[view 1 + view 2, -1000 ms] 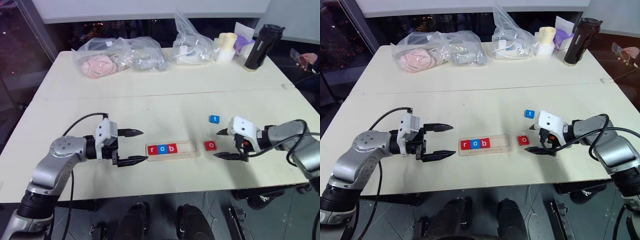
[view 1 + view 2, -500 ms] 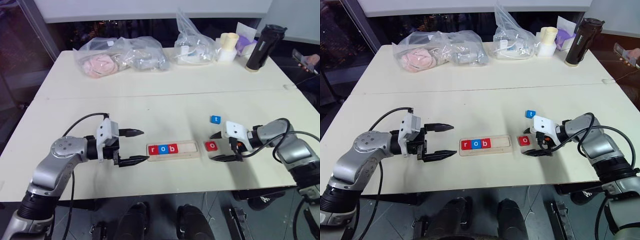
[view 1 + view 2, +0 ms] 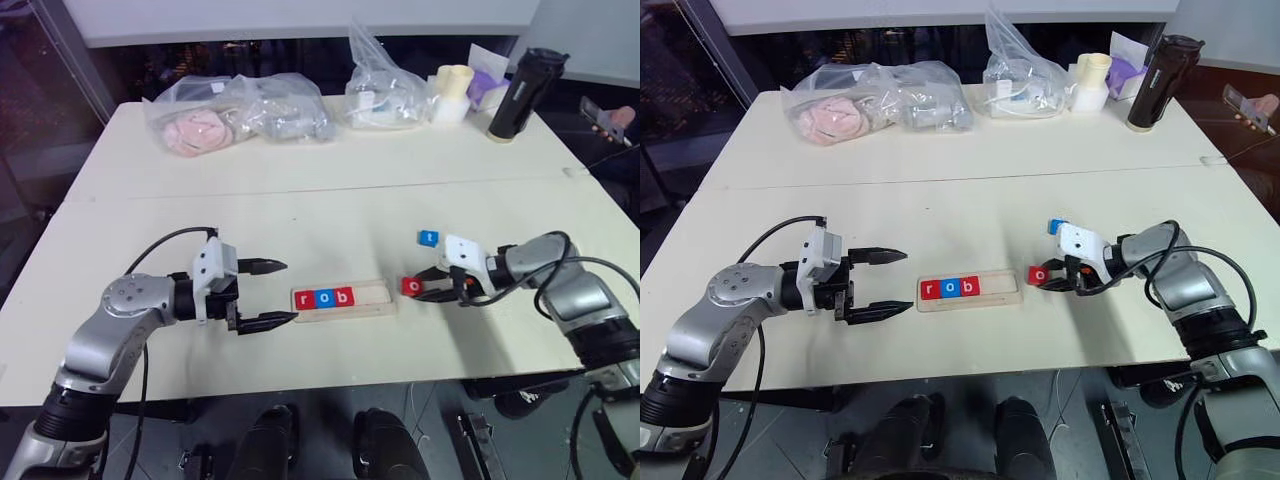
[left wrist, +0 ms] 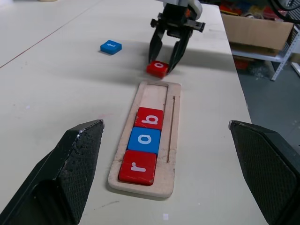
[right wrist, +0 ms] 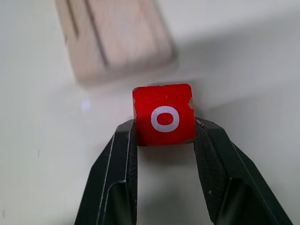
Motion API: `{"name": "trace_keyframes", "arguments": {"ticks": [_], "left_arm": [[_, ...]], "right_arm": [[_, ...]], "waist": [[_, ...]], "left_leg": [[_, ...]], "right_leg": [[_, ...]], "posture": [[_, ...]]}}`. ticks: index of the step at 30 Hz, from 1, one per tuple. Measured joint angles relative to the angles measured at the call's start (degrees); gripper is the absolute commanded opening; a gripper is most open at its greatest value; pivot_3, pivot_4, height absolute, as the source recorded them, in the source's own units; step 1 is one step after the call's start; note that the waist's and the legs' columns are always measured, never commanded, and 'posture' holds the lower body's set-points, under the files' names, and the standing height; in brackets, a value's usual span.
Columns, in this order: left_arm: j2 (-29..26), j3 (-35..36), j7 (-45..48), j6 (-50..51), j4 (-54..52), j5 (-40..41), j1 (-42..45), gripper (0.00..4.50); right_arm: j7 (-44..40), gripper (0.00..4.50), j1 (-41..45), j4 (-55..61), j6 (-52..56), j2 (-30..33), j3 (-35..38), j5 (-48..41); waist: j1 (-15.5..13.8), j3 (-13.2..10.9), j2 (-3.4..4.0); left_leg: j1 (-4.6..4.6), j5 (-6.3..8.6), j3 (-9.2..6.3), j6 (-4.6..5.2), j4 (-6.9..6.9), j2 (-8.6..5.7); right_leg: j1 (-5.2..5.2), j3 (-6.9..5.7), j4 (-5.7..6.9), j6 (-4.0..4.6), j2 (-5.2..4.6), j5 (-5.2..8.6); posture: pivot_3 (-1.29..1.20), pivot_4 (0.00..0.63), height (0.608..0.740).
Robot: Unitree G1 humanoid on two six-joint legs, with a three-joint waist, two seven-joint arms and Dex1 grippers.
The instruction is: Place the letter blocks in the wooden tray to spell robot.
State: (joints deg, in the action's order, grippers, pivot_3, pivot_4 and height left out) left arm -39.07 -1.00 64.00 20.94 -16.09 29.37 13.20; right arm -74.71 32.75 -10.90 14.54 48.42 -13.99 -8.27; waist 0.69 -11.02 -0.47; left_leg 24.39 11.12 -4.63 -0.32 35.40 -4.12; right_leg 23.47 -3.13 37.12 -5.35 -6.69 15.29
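Observation:
The wooden tray [image 3: 373,294] lies near the table's front, just right of my left gripper [image 3: 290,291], which stands open and holds nothing. Three letter blocks sit in the tray's left part: red r [image 3: 303,299], blue o [image 3: 322,298], red b [image 3: 342,297]. Its right part is bare. Just off the tray's right end is a red o block [image 5: 163,114], with my right gripper [image 3: 419,287] shut on its two sides, low at the table. A blue t block [image 3: 428,238] lies a little farther back on the table.
Along the table's back edge are clear plastic bags [image 3: 240,110] of soft items, another bag [image 3: 385,85], pale cups [image 3: 452,92] and a black bottle [image 3: 525,92]. A person's hand with a phone [image 3: 608,116] shows at the far right.
My right gripper has moved left onto the red o block and closed on it. The left gripper has kept still and open.

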Motion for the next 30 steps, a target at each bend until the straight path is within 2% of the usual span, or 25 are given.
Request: {"name": "trace_keyframes", "arguments": {"ticks": [7,15,30], "left_arm": [[0.0,-0.1,-0.1,0.0,-0.1,0.0,-0.2,4.5],[0.0,-0.1,-0.4,0.0,-0.9,0.0,-1.2,4.5],[-0.3,-0.1,-0.5,0.0,-1.1,0.0,-1.7,4.5]], "right_arm": [[0.3,1.12,0.7,10.4,5.0,-3.6,-1.7,-1.1],[1.6,1.12,0.5,10.1,5.1,-5.7,-3.8,1.2],[1.1,1.12,0.5,8.8,3.9,-5.7,-5.1,3.5]], "waist": [[-0.5,0.0,-0.01],[-1.1,0.0,-0.01],[-1.3,0.0,-0.01]], "left_leg": [[0.02,0.01,-0.02,-0.01,0.0,-0.05],[0.02,0.0,-0.01,-0.01,0.01,-0.05],[0.01,0.0,-0.01,-0.01,0.01,-0.05]], "right_leg": [[-0.03,-0.01,-0.07,0.0,-0.05,0.01],[-0.01,-0.01,-0.05,0.0,-0.03,0.0],[-0.02,-0.01,-0.04,0.0,-0.01,0.0]], "posture": [[0.0,0.15,0.725],[0.0,0.15,0.725],[0.0,0.15,0.725]]}}
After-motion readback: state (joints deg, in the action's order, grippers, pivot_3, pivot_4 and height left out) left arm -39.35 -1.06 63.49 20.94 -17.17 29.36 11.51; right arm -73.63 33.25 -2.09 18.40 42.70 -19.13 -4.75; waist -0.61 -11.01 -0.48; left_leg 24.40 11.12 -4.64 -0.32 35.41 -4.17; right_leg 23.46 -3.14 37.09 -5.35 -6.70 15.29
